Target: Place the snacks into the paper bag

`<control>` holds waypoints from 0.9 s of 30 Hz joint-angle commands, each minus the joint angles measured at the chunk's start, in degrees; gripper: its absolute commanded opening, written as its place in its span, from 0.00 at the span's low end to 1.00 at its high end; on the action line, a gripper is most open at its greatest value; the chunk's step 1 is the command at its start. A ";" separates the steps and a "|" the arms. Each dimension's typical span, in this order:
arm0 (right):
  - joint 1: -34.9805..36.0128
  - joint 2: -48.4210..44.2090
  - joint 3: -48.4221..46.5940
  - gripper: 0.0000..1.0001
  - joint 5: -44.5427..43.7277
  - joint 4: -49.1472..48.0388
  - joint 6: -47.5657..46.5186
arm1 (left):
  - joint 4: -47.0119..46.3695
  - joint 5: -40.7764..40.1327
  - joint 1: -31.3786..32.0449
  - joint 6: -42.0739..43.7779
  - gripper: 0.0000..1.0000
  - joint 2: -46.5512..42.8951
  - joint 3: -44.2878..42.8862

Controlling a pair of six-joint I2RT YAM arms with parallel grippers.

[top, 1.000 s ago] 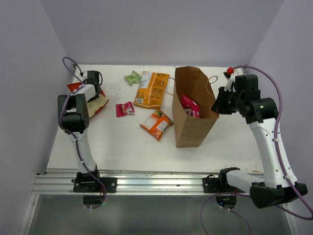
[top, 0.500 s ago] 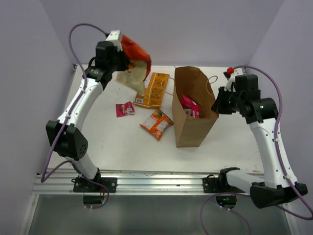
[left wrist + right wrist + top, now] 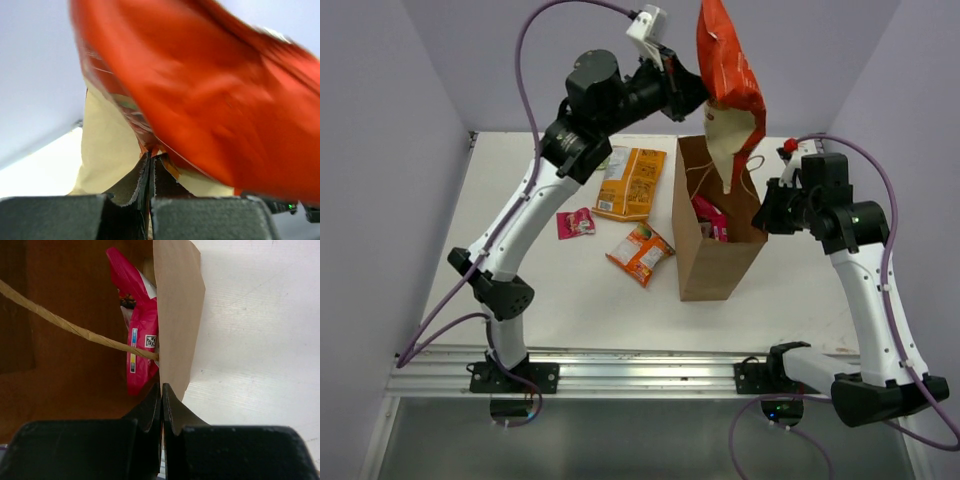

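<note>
Release over the bag mouth is judged to be the step in hand. The large red-orange foil bag (image 3: 725, 70) is held high by the left gripper (image 3: 692, 95), whose jaws are shown by the left wrist view to be closed tight on an edge of the packet. Its cream lower corner hangs over the mouth of the brown paper bag (image 3: 715, 265); whether it is already below the rim cannot be told.

The paper bag stands upright on the table (image 3: 570, 290). Its right wall is pinched between the fully closed jaws of the right gripper (image 3: 767, 212), so the mouth is held open. A magenta packet (image 3: 710, 218) is seen inside. A large orange bag (image 3: 630, 182), a small orange packet (image 3: 640, 253) and a small pink packet (image 3: 576, 222) lie on the table left of the paper bag.

The foil bag is best lowered corner first, centred between the walls and steered clear of the twisted handle (image 3: 75, 329) crossing the mouth. The left jaws should be opened only once most of the packet is below the rim, since so broad and light a packet, if dropped from height, could catch the rim. The right-hand pinch should be kept firm throughout.
</note>
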State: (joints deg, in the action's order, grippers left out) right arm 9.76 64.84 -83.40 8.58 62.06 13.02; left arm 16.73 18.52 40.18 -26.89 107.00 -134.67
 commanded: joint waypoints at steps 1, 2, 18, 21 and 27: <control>0.17 -2.26 0.16 0.00 1.09 -1.68 -0.01 | -6.53 6.95 1.30 -5.09 0.00 2.60 -0.43; 0.17 -2.35 0.25 0.00 1.09 -1.59 -0.10 | -6.97 7.49 1.82 -5.27 0.00 2.86 0.02; 0.08 -3.14 2.89 0.00 1.79 -2.29 -0.01 | -1.35 1.00 4.99 3.16 0.13 -8.30 24.71; 0.08 -3.05 3.06 0.00 2.23 -2.21 -0.18 | 0.75 -5.67 4.99 7.18 0.66 -8.91 19.92; 0.09 -3.05 2.98 0.00 2.41 -2.30 -0.36 | 8.49 -40.26 4.47 13.63 0.84 -10.58 12.40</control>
State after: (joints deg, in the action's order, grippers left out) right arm 9.76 62.48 -80.60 8.99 60.55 13.04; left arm 22.96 0.62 45.15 -17.91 102.32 -119.02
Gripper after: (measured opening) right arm 0.011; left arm 0.795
